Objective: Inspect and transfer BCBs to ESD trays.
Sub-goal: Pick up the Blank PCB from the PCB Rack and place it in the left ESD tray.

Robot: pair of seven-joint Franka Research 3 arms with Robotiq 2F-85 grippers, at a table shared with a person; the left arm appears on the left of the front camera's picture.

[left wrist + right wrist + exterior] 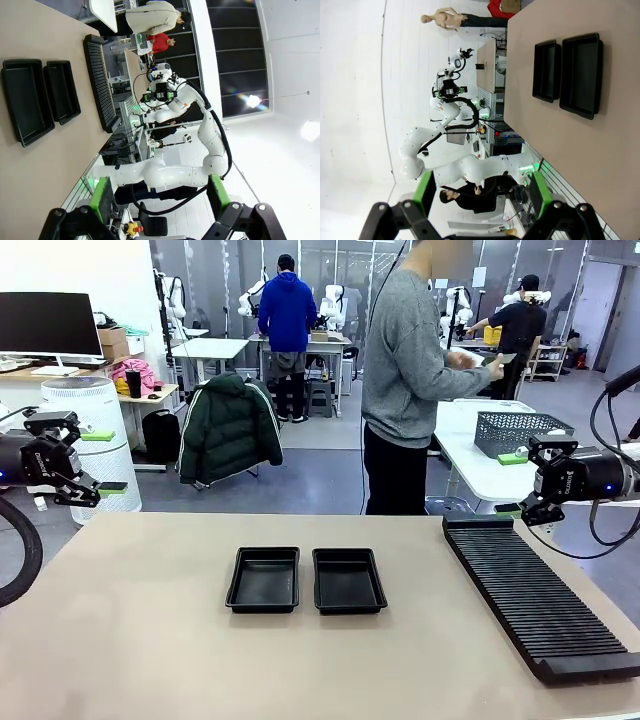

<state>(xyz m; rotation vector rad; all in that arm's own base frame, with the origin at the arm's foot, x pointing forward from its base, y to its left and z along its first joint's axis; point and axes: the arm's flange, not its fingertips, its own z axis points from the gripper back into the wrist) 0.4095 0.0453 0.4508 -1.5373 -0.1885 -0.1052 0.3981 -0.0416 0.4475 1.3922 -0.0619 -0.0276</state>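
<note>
We see a plain beige counter [140, 640] in a wide workshop with a grey floor; behind it stand white tables, a dark monitor [50, 325], a green jacket [228, 430] hung over a chair and a black mesh basket [520, 432]. The two ESD trays lie side by side, just apart, in the middle of the counter: the left tray [264, 579] and the right tray [348, 580]; a long black ribbed rack [540, 600] runs along the counter's right side. A person in a grey sweater [405, 370] stands at the far edge, hands on a thin flat piece that we cannot tell for a board. The print on the claw bodies reads Dobot. The left claw [105, 462] hangs off the counter's left edge with its jaws spread wide, gripping nothing; the right claw [510, 483] hangs above the rack's far end, likewise spread and gripping nothing. Each wrist view gives us the other white arm and the trays side-on; the front view gives us the person.
</note>
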